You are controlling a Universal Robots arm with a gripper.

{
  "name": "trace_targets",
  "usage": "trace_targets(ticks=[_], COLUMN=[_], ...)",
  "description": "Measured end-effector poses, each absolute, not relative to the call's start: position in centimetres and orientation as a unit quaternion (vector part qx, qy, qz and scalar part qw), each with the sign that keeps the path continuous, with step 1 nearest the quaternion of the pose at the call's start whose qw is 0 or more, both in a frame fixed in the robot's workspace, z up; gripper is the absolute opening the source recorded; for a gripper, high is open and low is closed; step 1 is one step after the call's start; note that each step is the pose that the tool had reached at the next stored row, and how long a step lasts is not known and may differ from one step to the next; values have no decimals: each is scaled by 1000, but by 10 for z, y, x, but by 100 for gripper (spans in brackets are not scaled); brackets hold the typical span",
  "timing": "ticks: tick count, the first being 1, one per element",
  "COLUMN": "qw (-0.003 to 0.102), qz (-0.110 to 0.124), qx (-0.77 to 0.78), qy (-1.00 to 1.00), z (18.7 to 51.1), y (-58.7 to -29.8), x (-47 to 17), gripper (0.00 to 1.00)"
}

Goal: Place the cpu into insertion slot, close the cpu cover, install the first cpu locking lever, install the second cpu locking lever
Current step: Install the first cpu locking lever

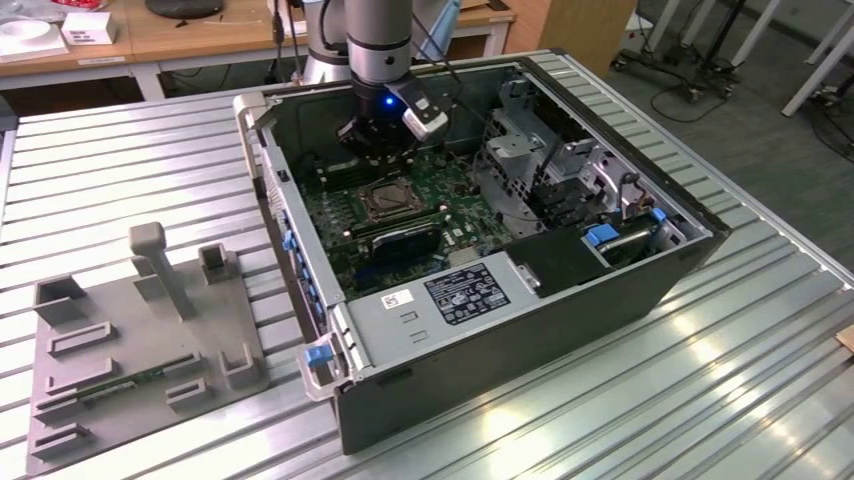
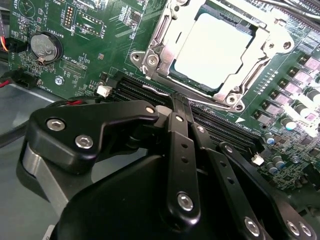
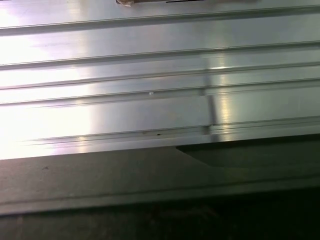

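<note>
While cpu cover frames seated cpu, jaws hover just beside it.

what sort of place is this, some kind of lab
Probably a robotics lab or test bench: a robot arm reaches into an open computer case lying on a ribbed aluminium table, with a grey fixture plate beside it and wooden desks behind.
</note>
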State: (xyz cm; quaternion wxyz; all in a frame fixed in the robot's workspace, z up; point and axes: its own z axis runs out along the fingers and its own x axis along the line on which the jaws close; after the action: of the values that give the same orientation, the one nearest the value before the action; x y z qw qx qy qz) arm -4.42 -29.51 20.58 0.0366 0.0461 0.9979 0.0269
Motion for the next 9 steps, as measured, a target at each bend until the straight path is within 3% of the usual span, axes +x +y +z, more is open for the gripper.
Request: trace_targets(ticks=[9], qw=[38], qz=[27], qx=[50], qy=[998], z=[206], y=[-295], x=[-44], gripper=[11])
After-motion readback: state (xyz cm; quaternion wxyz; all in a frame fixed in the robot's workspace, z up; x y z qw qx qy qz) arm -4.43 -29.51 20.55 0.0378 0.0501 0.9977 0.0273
